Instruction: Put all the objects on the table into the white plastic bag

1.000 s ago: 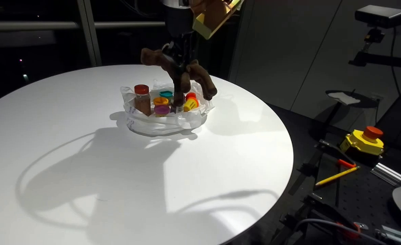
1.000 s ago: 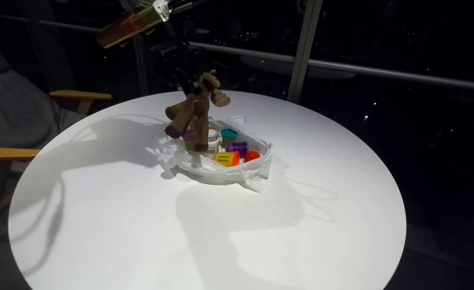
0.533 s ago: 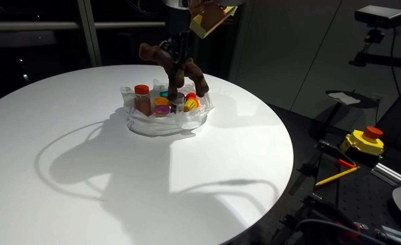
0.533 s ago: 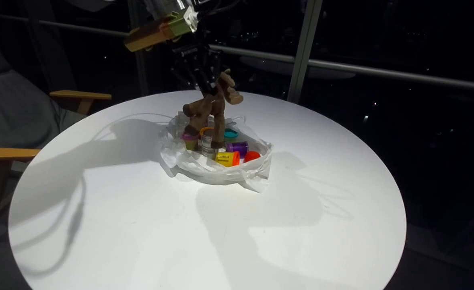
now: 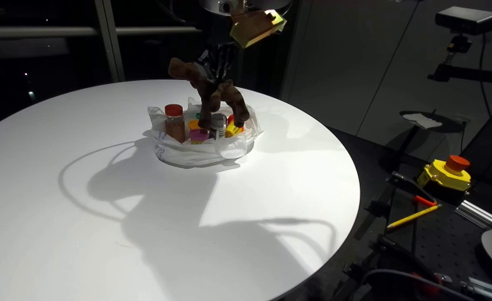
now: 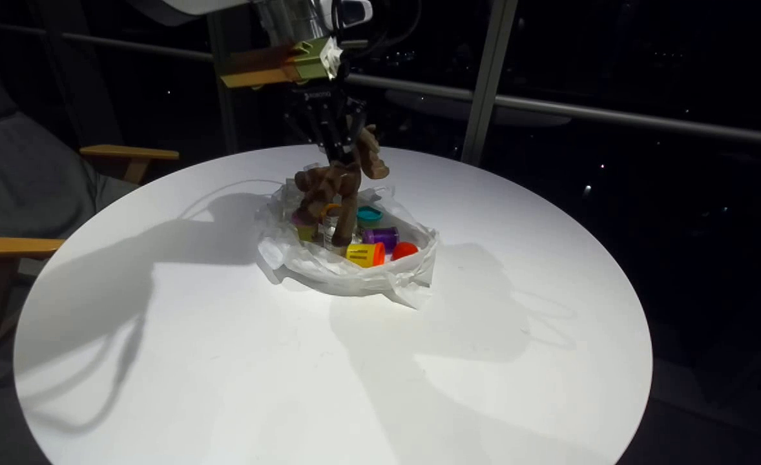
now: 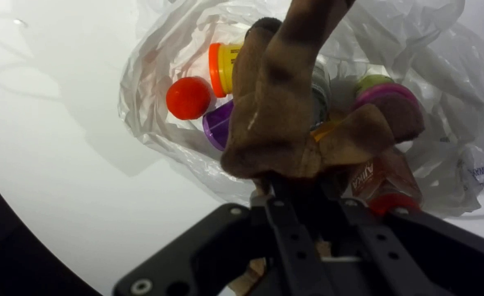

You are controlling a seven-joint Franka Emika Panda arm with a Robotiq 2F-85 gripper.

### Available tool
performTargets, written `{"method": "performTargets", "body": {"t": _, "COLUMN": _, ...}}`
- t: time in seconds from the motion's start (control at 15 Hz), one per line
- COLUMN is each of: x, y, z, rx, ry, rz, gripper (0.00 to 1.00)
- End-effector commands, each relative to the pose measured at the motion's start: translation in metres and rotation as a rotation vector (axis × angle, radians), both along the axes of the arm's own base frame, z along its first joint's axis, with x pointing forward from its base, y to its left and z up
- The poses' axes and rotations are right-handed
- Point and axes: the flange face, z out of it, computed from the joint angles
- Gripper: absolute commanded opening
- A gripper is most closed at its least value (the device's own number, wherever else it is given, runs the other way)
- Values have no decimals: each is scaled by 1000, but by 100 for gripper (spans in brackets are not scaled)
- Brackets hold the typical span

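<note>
My gripper (image 7: 301,185) is shut on the body of the brown plush moose-like toy (image 7: 281,111), whose legs hang downward. In both exterior views the toy (image 5: 225,94) hangs over the crinkled white plastic bag (image 6: 348,282), feet low among the bottles; contact cannot be made out. Inside the bag stand or lie a tall red-capped bottle (image 5: 175,125), a yellow pot with an orange lid (image 6: 359,254), a purple one (image 6: 382,237), a red lid (image 7: 188,98), a teal lid (image 6: 369,214) and a pink lid (image 5: 199,134). The toy partly hides several of them in the wrist view.
The bag sits on the large round white table (image 5: 279,200). Beyond its edge are a yellow box with a red button (image 5: 445,174), a pencil (image 5: 413,216) and a camera on a stand (image 5: 467,20). A chair with wooden armrests (image 6: 128,153) stands beside the table.
My gripper has carried the toy further over the bag, and the wrist now stands more upright. Over the last half second the toy has sunk a little. The bag and bottles look unmoved.
</note>
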Motion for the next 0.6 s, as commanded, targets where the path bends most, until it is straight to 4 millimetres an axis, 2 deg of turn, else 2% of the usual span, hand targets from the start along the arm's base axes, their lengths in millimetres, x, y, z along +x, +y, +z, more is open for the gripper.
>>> {"method": "performTargets", "body": {"t": 0.0, "x": 12, "y": -4, "z": -6, "rx": 43, "ry": 5, "rz": 12, "gripper": 12}}
{"method": "performTargets", "body": {"t": 0.13, "x": 12, "y": -5, "z": -10, "rx": 56, "ry": 19, "rz": 8, "gripper": 15}}
{"method": "performTargets", "body": {"t": 0.2, "x": 12, "y": -5, "z": -11, "rx": 65, "ry": 28, "rz": 4, "gripper": 38}}
{"method": "performTargets", "body": {"t": 0.33, "x": 12, "y": -4, "z": -9, "rx": 72, "ry": 21, "rz": 2, "gripper": 42}}
{"method": "performTargets", "body": {"t": 0.53, "x": 13, "y": -5, "z": -6, "rx": 60, "ry": 3, "rz": 6, "gripper": 66}}
